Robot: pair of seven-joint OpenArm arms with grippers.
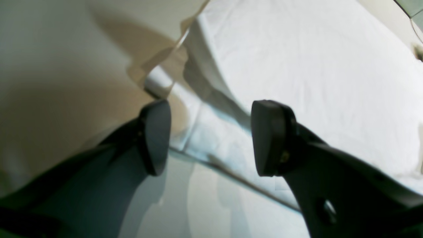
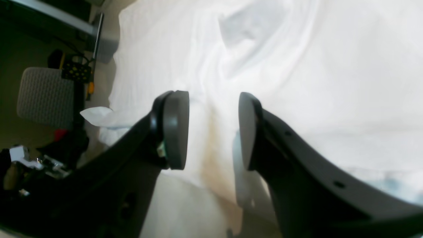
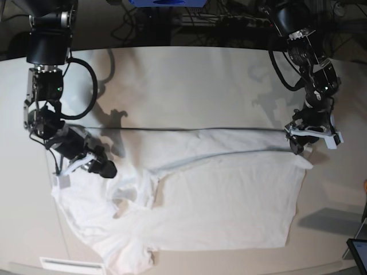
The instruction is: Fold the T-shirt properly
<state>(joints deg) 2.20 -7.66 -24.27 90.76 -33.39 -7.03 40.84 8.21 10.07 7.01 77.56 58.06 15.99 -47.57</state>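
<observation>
White T-shirt (image 3: pixel 229 200) lies flat on the worktop (image 3: pixel 189 86), partly folded: upper long edge doubled over in a narrow band. Fabric wrinkled, bunched around the collar and sleeve at the base view's left.

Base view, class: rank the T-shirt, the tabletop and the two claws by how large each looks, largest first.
1. Tabletop
2. T-shirt
3. Left claw and right claw: both look small and about alike, and each is partly hidden by its arm, so no ranking between them.

Bare tabletop (image 3: pixel 189 86) (beyond T-shirt (image 3: pixel 229 200))
</observation>
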